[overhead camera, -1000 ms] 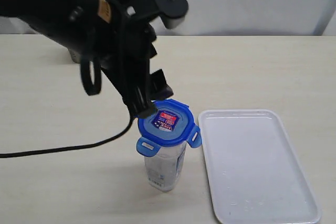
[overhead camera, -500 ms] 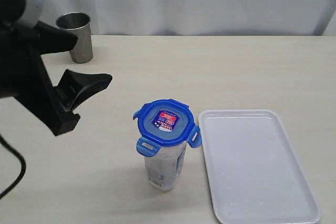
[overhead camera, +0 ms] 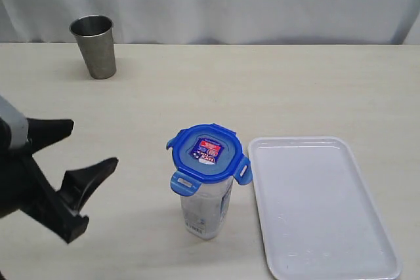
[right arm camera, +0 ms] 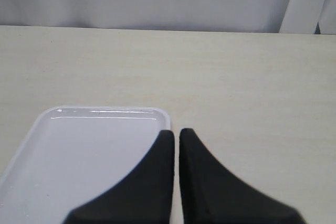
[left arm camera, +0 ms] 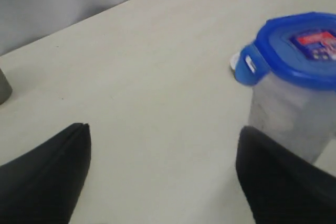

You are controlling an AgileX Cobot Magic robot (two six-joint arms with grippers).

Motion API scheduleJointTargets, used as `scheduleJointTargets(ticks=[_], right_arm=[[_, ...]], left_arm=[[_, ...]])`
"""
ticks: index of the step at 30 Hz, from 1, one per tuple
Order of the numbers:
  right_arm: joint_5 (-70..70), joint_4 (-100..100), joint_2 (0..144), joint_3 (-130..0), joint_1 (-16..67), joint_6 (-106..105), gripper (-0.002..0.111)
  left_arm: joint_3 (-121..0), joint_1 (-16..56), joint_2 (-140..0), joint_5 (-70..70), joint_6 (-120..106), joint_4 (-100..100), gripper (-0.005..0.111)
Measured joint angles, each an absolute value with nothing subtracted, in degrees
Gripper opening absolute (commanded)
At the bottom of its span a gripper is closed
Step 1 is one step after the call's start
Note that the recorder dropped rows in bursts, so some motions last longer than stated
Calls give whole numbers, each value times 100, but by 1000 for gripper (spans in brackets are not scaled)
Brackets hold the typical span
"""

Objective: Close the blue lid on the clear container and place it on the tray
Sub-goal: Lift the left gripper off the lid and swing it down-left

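I have the blue lid [overhead camera: 207, 152] sitting on top of the clear container [overhead camera: 207, 211], which stands upright on the table [overhead camera: 295, 90], not on the tray [overhead camera: 298, 140]. The tray lies just beside the container, on its right in the exterior view. Two lid flaps on the near side stick outward, and my left wrist view shows one of them up close. Only the right wrist view shows the right hand [right arm camera: 176, 132]. Its fingers are pressed together, and it hangs over the table by the tray's corner. The exterior view shows the steel cup [overhead camera: 94, 47], well behind and left of the container.

The table around the container is bare on every side but the tray's. The left hand [overhead camera: 94, 142] is spread wide and well to the container's left.

A second ago that hand was down at the lid, and its arm hid the cup. It has since pulled back. The container and lid have not shifted.
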State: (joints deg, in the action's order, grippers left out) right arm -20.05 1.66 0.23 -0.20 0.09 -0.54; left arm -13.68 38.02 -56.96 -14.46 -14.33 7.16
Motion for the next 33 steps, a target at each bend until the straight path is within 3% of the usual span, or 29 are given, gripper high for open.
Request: scheduleJointTargets(ticks=[5, 9, 33], right_arm=[[-2005, 166, 23, -20, 9, -54, 4], [-2005, 166, 23, -20, 9, -54, 4], [-2005, 166, 23, -20, 9, -54, 4]], left_arm=[[-528, 3802, -5708, -2741, 574, -1630, 78], [-430, 3802, -5732, -3268, 1024, -2316, 78], [-440, 3802, -8780, -5884, 149, -1613, 78]])
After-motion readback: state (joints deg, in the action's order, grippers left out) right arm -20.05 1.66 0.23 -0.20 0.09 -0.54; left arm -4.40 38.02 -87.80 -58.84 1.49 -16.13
